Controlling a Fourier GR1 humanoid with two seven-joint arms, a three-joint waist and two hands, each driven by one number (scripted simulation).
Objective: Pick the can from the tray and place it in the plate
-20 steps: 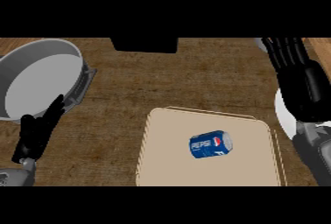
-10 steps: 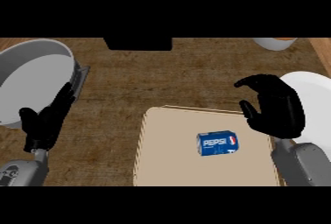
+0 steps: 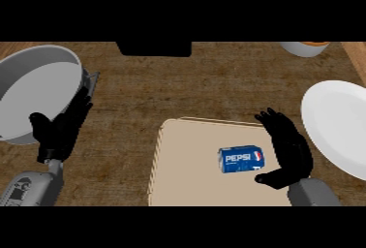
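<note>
Wood-grain desk (image 3: 178,87) fills the head view and carries all items. At the far left sits a large grey pan (image 3: 36,92), its rim touching the view's left edge. A tan tray (image 3: 186,169) occupies the lower centre. A white plate (image 3: 336,131) lies at the right edge, just beside the tray's right side. A pale cup (image 3: 307,47) and a dark block (image 3: 154,48) stand along the far edge.

The can (image 3: 241,159), blue with a Pepsi label, lies on its side on the tray, toward the tray's right half.

Right hand (image 3: 289,150) is positioned just right of the can, fingers extended and thumb spread, holding nothing; it appears near the can but not touching it. Left hand (image 3: 61,131) rests with fingers straight beside the pan.

Handling assessment: the can is likely a rigid, thin-walled, smooth cylinder, light if empty, and liable to roll while on its side. Recommended hold: span the curved body at mid-length, fingers on one side and thumb opposite, avoiding the end rims. The plate is close, so the transfer path is short.
</note>
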